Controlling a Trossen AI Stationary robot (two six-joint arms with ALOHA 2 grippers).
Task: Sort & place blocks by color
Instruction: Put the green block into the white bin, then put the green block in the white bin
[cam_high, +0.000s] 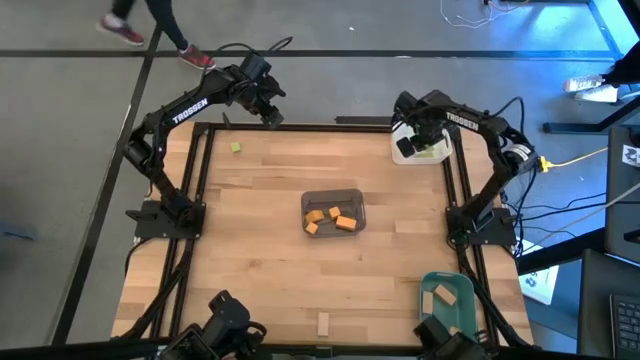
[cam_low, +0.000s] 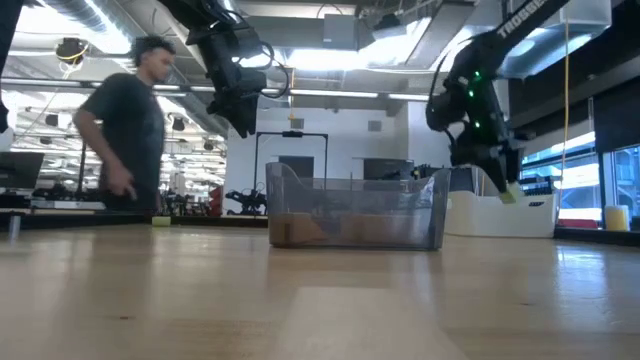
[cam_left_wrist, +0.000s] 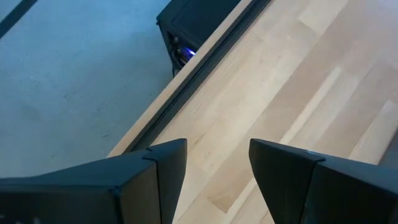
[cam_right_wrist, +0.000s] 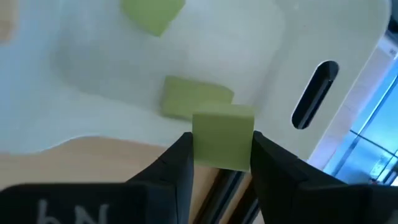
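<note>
My right gripper (cam_right_wrist: 221, 163) hovers over the white tray (cam_high: 404, 150) at the table's far right corner and is shut on a light green block (cam_right_wrist: 222, 140). Two more light green blocks (cam_right_wrist: 196, 98) lie in that tray. My left gripper (cam_left_wrist: 217, 168) is open and holds nothing, raised above the table's far left edge (cam_high: 268, 112). A lone light green block (cam_high: 236, 147) rests on the table near it. Orange blocks (cam_high: 345, 222) lie in the grey tray (cam_high: 333, 193) at mid-table. Tan blocks (cam_high: 444, 294) sit in the green tray (cam_high: 430, 283), and one tan block (cam_high: 323, 322) lies at the near edge. My right gripper pinches the light green block by two opposite side faces (cam_right_wrist: 200, 146) between its two fingers, which slant downward from above. The block is lifted clear, above the white tray's rim, and also shows below the fingers in the low view (cam_low: 510, 193).
A person (cam_low: 130, 130) walks past beyond the table's far left side, feet (cam_high: 195, 57) close to my left arm. The black frame rail (cam_left_wrist: 205, 68) borders the far edge. Bare wood lies between the grey tray and the table's left and near edges.
</note>
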